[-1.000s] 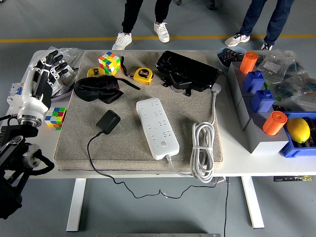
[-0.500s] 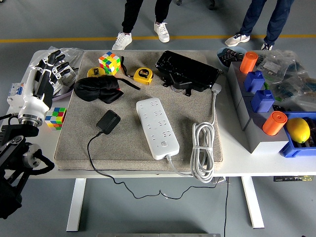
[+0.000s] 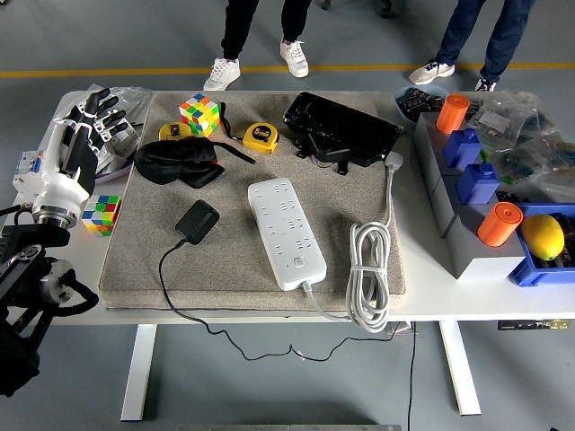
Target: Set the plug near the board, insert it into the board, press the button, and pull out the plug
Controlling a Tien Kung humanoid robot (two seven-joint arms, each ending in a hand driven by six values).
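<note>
The left hand (image 3: pixel 79 135) hovered over the counter's (image 3: pixel 431 242) left end with its fingers spread wide, holding nothing. The black plug (image 3: pixel 196 221) lay on the grey mat (image 3: pixel 225 260), just left of the white power strip (image 3: pixel 286 232) and apart from it, its cord (image 3: pixel 180 301) trailing over the near edge. A colored cube (image 3: pixel 101 214) sat below the hand.

The robot's left hand (image 3: pixel 79 135) has five black-and-white jointed fingers on a white palm shell, joined by a silver metal wrist ring to a black arm (image 3: pixel 31 296) of blocky segments, with a thin black cable looping beside its lower joint.
</note>
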